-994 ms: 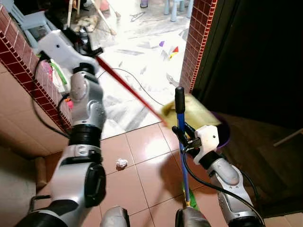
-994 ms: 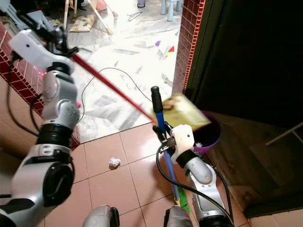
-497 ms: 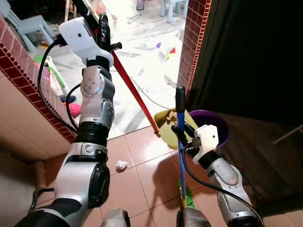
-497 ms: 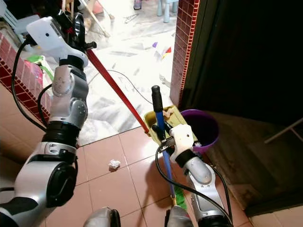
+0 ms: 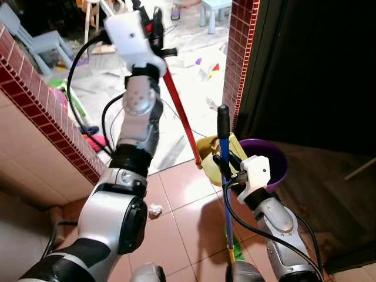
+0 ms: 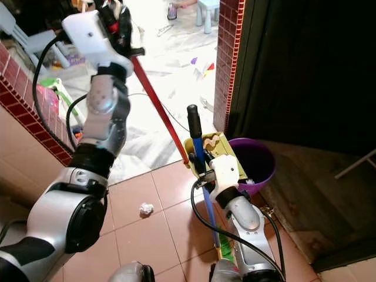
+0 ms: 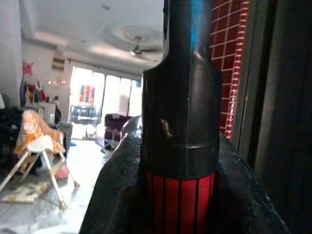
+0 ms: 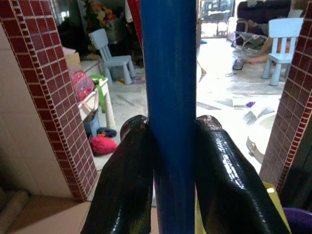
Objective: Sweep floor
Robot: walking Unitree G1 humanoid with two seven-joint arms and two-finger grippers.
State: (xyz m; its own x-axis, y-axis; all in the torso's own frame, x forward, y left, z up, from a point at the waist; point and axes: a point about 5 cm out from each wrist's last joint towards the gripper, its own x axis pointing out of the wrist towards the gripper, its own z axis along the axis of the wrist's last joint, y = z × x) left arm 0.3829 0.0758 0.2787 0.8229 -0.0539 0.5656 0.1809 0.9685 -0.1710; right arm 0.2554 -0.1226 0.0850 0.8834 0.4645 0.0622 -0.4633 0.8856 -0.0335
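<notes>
Overhead, the left tool was raised high, its black fingers clamped on the long red handle of a yellow plastic dustpan, which sat tilted at the rim of a round purple bucket by the red-tiled doorway pillar. The right tool gripped the blue broom shaft just below its black grip, upright beside the dustpan. A crumpled white paper scrap lay on the terracotta floor tiles.

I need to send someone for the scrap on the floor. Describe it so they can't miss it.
Start at the red brick pillar by the dark doorway, then look down to the terracotta tiled floor before the robot. The crumpled white paper ball lies there alone, left of the blue broom handle.
</notes>
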